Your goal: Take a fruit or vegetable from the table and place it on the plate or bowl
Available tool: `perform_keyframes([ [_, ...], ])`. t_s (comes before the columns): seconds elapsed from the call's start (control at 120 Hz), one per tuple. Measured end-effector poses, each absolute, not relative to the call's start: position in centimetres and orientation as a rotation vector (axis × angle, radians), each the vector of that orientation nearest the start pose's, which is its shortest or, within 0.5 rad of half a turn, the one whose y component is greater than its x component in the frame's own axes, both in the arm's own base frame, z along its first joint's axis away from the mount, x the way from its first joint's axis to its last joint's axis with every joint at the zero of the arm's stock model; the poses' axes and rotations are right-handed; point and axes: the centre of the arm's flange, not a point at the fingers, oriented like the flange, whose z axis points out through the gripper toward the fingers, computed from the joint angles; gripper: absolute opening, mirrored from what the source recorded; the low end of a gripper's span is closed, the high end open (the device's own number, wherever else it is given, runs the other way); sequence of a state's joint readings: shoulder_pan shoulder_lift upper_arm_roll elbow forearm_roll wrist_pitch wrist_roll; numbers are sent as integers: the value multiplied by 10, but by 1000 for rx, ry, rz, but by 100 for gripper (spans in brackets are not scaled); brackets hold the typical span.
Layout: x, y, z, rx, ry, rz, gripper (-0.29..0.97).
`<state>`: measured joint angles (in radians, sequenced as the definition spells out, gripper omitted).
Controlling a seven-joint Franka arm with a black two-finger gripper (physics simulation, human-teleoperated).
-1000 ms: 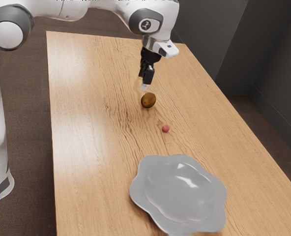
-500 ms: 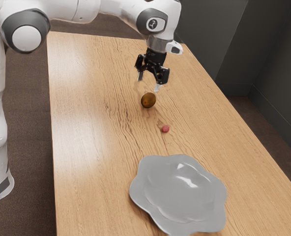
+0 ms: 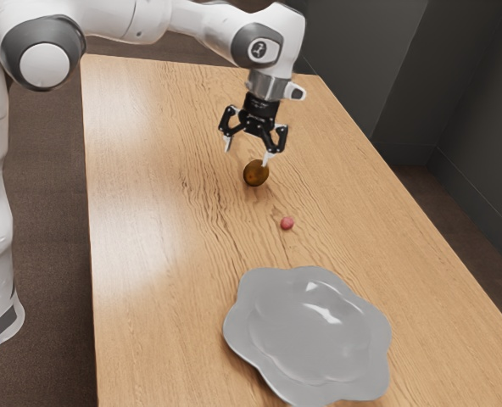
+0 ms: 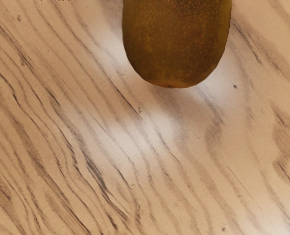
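Our tool [image 3: 248, 153] hangs just above the kiwi [image 3: 256, 173] with its two fingers spread wide and nothing between them, so we have no grip yet. The kiwi lies on the bare table [image 3: 149, 254], directly under the hand. In the wrist view the kiwi [image 4: 177, 41] sits off to one side of the picture and not in its middle, and that is our first worry. If we go straight down from here, one finger may land on top of the fruit instead of beside it and knock it into a roll. Its rounded, egg-like shape makes a second risk: if we close across the narrowing end, it could squirt out of the fingers as they squeeze. Beyond it, apart from the kiwi, a small red berry [image 3: 286, 223] lies on the way toward the plate. A kiwi that rolls or a low carry could bump the berry and send it off. Farthest from us, well apart from the kiwi, waits the grey plate [image 3: 310, 335] with its wavy rim. It looks shallow, so letting go from too high or too close to the rim could let the kiwi roll back onto the wood.
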<state>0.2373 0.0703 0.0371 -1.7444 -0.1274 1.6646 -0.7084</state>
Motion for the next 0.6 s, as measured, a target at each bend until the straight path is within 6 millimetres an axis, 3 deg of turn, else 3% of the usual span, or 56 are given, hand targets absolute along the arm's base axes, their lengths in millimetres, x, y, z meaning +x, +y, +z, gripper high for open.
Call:
perform_keyframes([
  [0.175,543,161,500,-2729,-1670,299,68],
  [0.425,548,116,499,-2781,-1524,249,68],
  [0.508,547,118,499,-2785,-1514,240,68],
  [0.6,545,133,500,-2774,-1538,229,68],
])
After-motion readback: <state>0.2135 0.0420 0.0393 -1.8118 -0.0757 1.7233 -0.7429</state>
